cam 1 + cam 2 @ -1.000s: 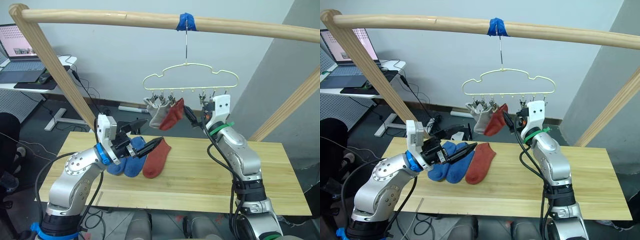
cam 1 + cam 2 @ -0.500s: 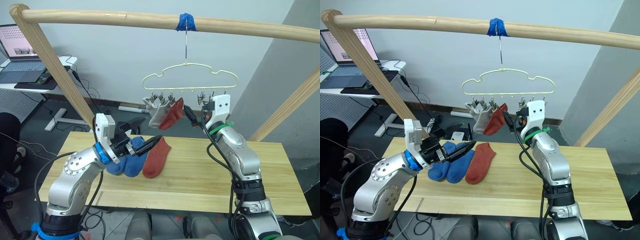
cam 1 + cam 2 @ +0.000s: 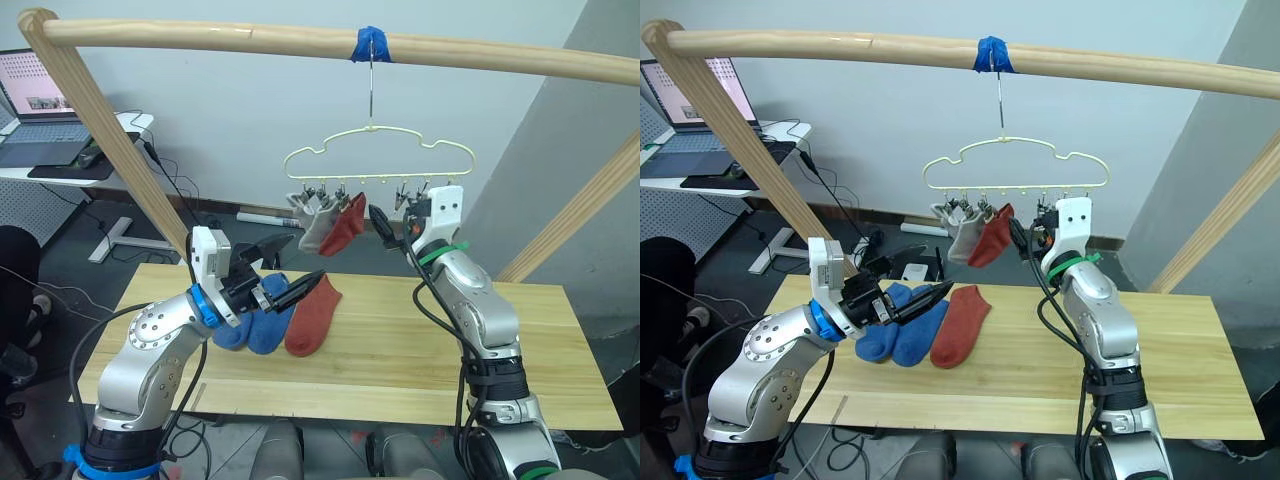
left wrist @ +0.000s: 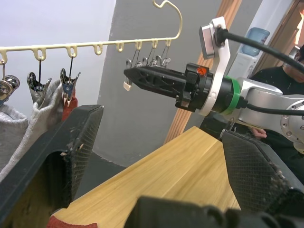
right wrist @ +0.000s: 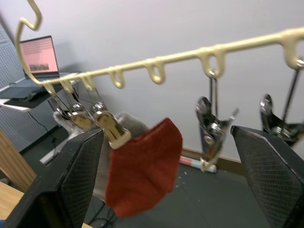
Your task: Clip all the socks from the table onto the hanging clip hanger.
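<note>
Left eye view: the table (image 3: 400, 350), a wide top of light wood planks, spans the near part of the scene. Above it, a pale round wooden rail frame (image 3: 200, 38) crosses from left to right, with a slanted post on each side.

The clip hanger (image 3: 378, 152), pale yellow and cloud-shaped, hangs by its long hook from a blue tape wrap (image 3: 371, 45) on the rail. A row of small grey metal clips (image 3: 405, 195) hangs along its lower bar.

Socks, hanging: two light grey socks (image 3: 311, 225) and one rust-red sock (image 3: 344, 226) are clipped at the left end of the hanger, touching one another.

Socks, on the table: two blue socks (image 3: 262, 325) lie side by side at the left of the tabletop. A second rust-red sock (image 3: 312, 318) lies just to their right, touching them.

Left gripper (image 3: 290, 293): held above the blue socks, fingers pointing right. In the left wrist view its two black fingers (image 4: 57, 161) are spread wide apart with nothing between them.

Right gripper (image 3: 382, 224): raised just below the right part of the hanger, pointing left towards the hanging rust-red sock. In the right wrist view its fingers (image 5: 76, 175) are spread apart and empty, with the clips between them in the background.
</note>
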